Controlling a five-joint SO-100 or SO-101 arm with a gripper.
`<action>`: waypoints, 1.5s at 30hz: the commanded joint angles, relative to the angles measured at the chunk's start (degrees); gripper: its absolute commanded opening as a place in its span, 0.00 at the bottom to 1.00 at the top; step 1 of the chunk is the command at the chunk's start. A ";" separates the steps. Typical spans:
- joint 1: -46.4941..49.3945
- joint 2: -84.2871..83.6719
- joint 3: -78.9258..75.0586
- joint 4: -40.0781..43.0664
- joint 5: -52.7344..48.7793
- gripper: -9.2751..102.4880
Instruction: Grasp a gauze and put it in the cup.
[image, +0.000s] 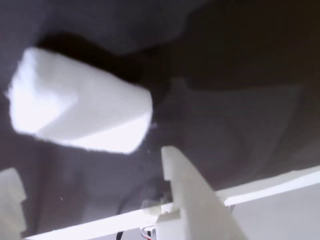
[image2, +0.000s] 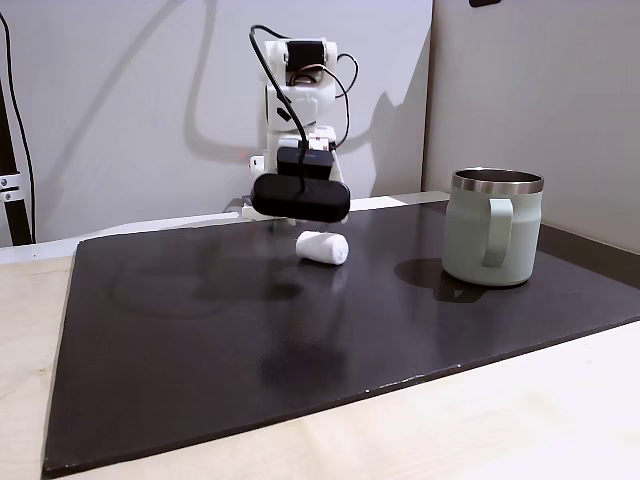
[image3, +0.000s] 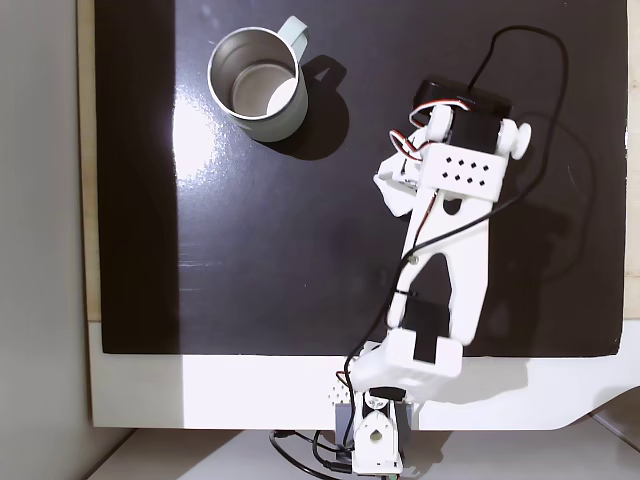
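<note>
A black matte mat (image2: 300, 350) covers most of the pale wood table (image2: 480, 420), its surface dully reflecting light (a bright glare patch shows beside the cup in the fixed view from above). Behind the mat stands a plain grey-white wall (image2: 120, 100), with a vertical corner seam at the right in the front fixed view.

The gauze (image2: 322, 247) lies on its side on the mat, near the far edge in the front fixed view, just below the arm's black wrist block (image2: 300, 198). In the wrist view the gauze (image: 80, 102) sits ahead of the tool (image: 92, 175), whose white fingers (image: 192, 192) are spread wide apart, nothing between them.

The cup (image2: 493, 228) stands upright on the mat, well apart from the gauze, handle toward the camera in the front view. From above the cup (image3: 290, 115) looks empty inside.
</note>
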 joint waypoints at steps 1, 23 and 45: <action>0.35 -1.85 -7.38 0.53 -0.18 0.36; -3.52 -5.80 0.44 0.18 0.44 0.33; -2.72 -6.68 1.23 0.00 0.44 0.08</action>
